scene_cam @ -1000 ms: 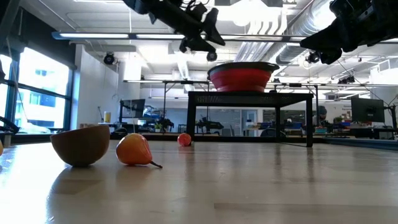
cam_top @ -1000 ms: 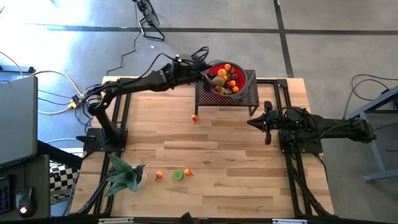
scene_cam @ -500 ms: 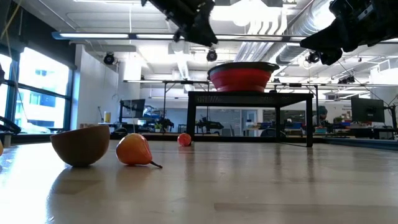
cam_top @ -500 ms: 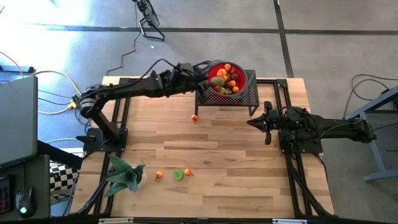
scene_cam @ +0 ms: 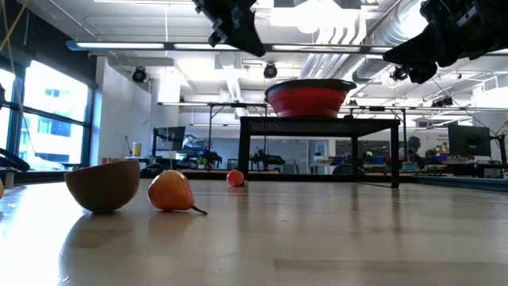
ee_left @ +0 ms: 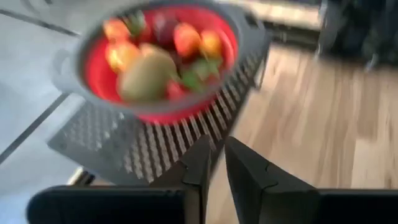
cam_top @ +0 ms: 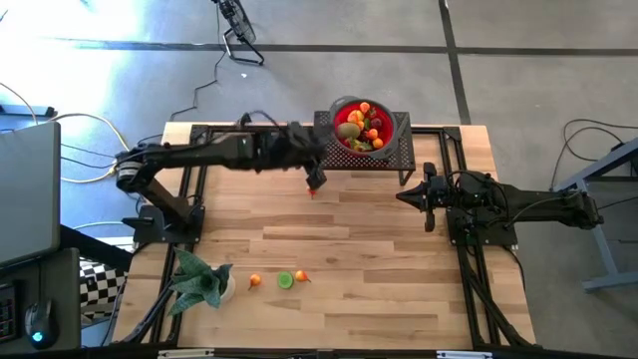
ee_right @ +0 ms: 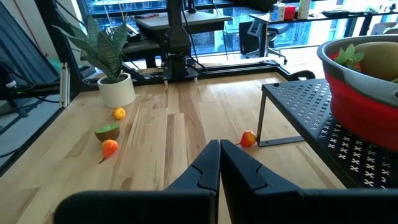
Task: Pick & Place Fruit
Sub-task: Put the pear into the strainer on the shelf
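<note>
Now pear (scene_cam: 172,193) on its side, stem toward right.

Red bowl (cam_top: 361,128), grey rim

Bright ceiling strips and tall windows light the room evenly. In the low view the table (scene_cam: 317,238) carries a soft sheen and faint shadows under the near fruit (scene_cam: 171,192). The left wrist view is smeared with motion blur, the red bowl (ee_left: 161,62) and fruit soft. The overhead view shows bluish floor glare at left.
</note>
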Tool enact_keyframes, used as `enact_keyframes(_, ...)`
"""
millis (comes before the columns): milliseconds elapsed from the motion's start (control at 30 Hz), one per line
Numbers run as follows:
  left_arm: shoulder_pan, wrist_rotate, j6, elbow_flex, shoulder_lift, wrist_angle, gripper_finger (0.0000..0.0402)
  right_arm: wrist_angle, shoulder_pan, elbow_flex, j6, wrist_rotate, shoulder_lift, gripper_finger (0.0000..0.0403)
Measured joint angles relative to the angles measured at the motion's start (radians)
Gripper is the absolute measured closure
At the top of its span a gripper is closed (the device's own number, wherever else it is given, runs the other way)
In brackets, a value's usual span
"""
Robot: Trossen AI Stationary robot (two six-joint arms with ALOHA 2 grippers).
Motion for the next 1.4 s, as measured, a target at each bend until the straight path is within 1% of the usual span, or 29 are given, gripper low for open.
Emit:
enact_keyframes(100, -0.06, -0.065, -0.045, -0.081, -0.026, -0.019, 0.037, 0.0, 0.0, 0.0, 0.002, -0.001, 0.0, 0.0398)
enact_keyframes(233, -0.142, -0.182, -0.171, -0.204, -0.09, 0.001, 0.0388, -0.001, 0.0, 0.0, 0.0, -0.001, 0.004, 0.0398)
enact_keyframes(367, -0.226, -0.305, -0.328, -0.342, -0.127, 0.06, 0.0397, 0.001, 0.0, 0.0, -0.002, -0.001, 0.004, 0.0398)
enact_keyframes(467, -0.283, -0.411, -0.448, -0.424, -0.149, 0.142, 0.0399, 0.0, 0.0, 0.0, -0.002, -0.001, 0.005, 0.0398)
enact_keyframes(667, -0.366, -0.59, -0.667, -0.514, -0.137, 0.182, 0.0399, 0.0, 0.0, 0.0, -0.002, -0.001, 0.005, 0.0398)
enact_keyframes(733, -0.38, -0.603, -0.737, -0.538, -0.119, 0.18, 0.0399, 0.0, 0.0, 0.0, -0.002, -0.001, 0.005, 0.0398)
enact_keyframes(867, -0.386, -0.581, -0.862, -0.559, -0.073, 0.182, 0.0399, 0.0, 0.0, 0.0, -0.002, -0.001, 0.005, 0.0398)
enact_keyframes(1067, -0.385, -0.573, -0.99, -0.56, 0.032, 0.192, 0.0399, -0.001, 0.0, 0.0, -0.006, -0.001, 0.005, 0.0398)
enact_keyframes(1233, -0.385, -0.572, -1.029, -0.561, 0.1, 0.19, 0.0399, -0.007, 0.0, 0.0, -0.006, -0.001, 0.005, 0.0398)
enact_keyframes(1400, -0.384, -0.55, -1.021, -0.561, 0.123, 0.181, 0.0399, -0.019, 0.0, 0.0, -0.01, -0.001, 0.005, 0.0398)
